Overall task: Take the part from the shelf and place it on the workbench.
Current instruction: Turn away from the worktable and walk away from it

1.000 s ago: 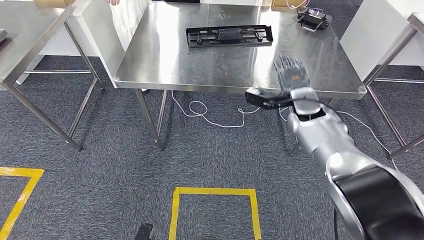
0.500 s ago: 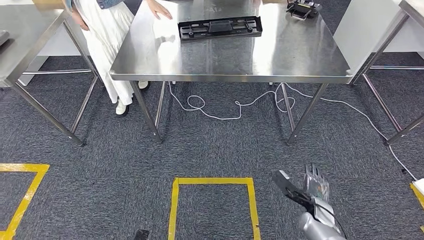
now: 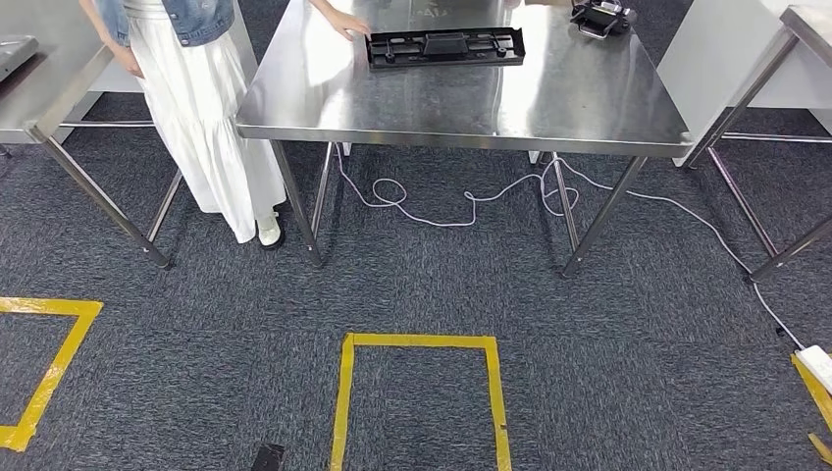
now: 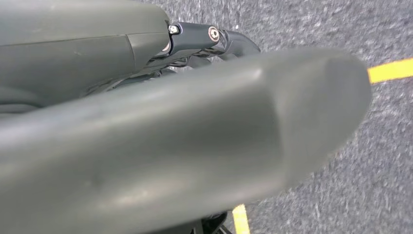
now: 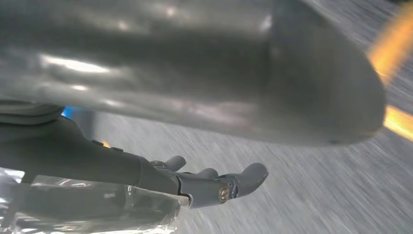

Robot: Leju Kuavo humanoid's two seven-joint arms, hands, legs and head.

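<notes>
Nearest the robot, yellow tape (image 3: 417, 343) marked a square on the grey carpet (image 3: 589, 353), with a second taped outline (image 3: 49, 363) off to the left. Left hand (image 4: 209, 39) hung over the carpet beside a tape line; its dark fingers (image 4: 234, 41) were mostly hidden behind the thumb, so grip state could not be told. Right hand (image 5: 195, 183) hung over blurred carpet, fingers (image 5: 243, 178) extended and apart, grasping nothing. Farther off, a white cable (image 3: 461, 201) lay looped under the steel bench (image 3: 549, 98). The black part (image 3: 446, 46) lay flat near the bench's far edge. A person's hand (image 3: 345, 22) rested just beside its left end; the person in a white skirt (image 3: 206, 128) stood at the bench's left corner.
</notes>
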